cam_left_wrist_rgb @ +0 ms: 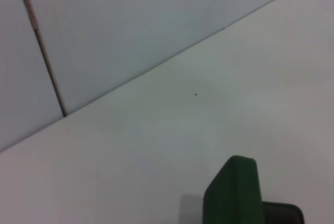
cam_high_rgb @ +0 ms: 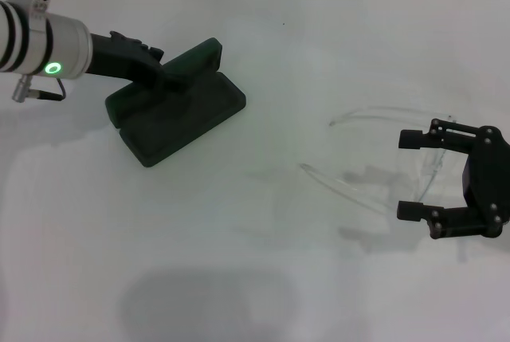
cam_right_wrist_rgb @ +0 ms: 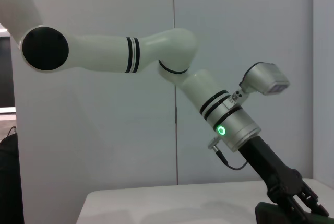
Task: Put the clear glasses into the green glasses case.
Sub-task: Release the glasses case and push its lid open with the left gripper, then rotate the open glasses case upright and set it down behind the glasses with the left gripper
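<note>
The green glasses case (cam_high_rgb: 177, 107) lies open on the white worktop (cam_high_rgb: 239, 262), its lid raised at the far side and its dark tray holding nothing visible. The left gripper (cam_high_rgb: 163, 75) sits at the case's lid edge; whether its jaws grip it cannot be told. Well apart from the case, toward the robot's right, the clear glasses (cam_high_rgb: 382, 151) lie on the worktop. The right gripper (cam_high_rgb: 418, 174) has its jaws spread wide above the glasses' lens end, holding nothing.
</note>
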Available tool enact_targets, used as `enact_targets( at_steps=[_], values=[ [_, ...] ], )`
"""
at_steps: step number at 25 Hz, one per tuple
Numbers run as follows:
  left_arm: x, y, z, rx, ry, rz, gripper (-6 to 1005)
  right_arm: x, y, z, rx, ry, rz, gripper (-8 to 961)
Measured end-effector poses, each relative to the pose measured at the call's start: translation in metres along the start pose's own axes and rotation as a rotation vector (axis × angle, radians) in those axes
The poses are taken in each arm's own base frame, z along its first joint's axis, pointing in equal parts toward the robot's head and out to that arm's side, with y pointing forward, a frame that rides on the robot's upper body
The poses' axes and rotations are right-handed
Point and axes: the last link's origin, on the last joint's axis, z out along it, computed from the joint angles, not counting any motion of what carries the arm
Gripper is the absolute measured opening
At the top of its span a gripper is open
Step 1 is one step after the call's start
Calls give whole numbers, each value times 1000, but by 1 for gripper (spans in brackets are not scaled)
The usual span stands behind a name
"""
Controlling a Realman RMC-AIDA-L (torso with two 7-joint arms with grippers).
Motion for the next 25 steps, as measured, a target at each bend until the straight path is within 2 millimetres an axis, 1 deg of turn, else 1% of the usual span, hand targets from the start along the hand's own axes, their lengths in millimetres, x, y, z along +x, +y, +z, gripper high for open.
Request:
enact_targets(
  at_steps=[2,7,13,19,25],
  values=[
    [0,0,3,23,-9,-1,735,0,0,0,0,1,1,871],
    [-3,3,5,15,-27,17,733,1,0,-1,1,3,1,871],
    [-6,7,2,-15,-43,25,731,1,0,-3,3,6,2,871],
    [-5,8,1,-17,-43,34,514,2,0,-2,-2,17,2,871],
    [0,10,1,-15,-46,67,374,3,1,-3,-2,20,-6,871]
  ],
)
